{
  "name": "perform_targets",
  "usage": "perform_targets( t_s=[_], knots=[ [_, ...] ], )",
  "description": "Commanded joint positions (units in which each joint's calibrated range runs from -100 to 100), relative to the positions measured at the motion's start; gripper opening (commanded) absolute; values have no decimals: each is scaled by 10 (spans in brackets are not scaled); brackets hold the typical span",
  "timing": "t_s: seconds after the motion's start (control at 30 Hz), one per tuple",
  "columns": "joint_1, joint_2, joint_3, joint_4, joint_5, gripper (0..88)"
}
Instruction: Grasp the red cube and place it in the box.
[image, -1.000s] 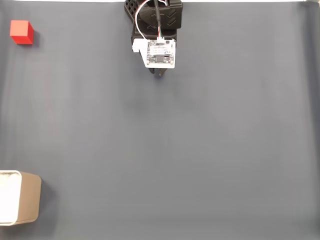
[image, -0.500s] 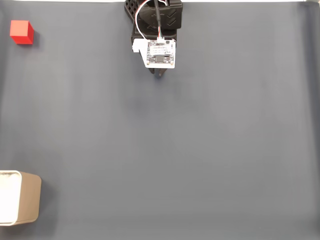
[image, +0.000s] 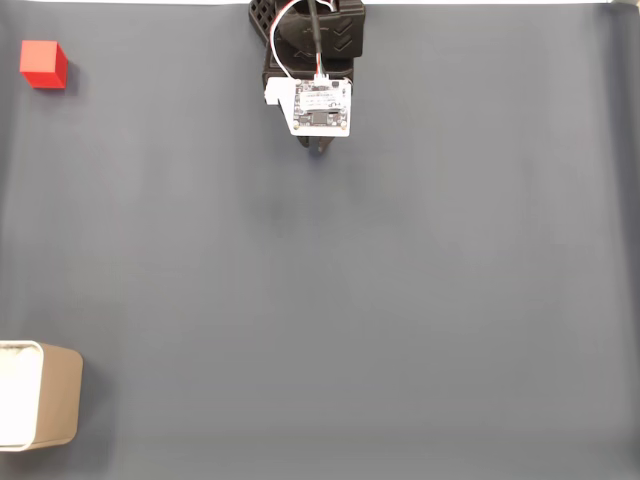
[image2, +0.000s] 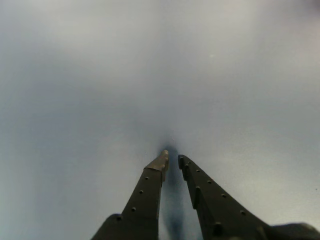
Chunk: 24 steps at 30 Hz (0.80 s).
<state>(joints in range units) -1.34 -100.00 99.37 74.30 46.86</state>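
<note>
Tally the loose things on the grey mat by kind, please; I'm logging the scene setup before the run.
Small bright red solid cube: 1
Tan cardboard-coloured box with a white rim and interior: 1
Total: 2
The black two-finger gripper holds nothing.

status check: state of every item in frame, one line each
red cube: resting on the grey mat, top-left of the fixed view, untouched.
box: upright, open-topped, at the bottom-left edge, partly cut off; visible interior white.
tool: nearly shut, narrow gap between tips, holding nothing, close above the mat.
</note>
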Motion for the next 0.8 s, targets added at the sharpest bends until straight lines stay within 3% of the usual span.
perform_targets(
  t_s=[0.0,0.77],
  knots=[
    [7,1,5,11,5,31],
    [7,1,5,-16,10,0]
  ],
)
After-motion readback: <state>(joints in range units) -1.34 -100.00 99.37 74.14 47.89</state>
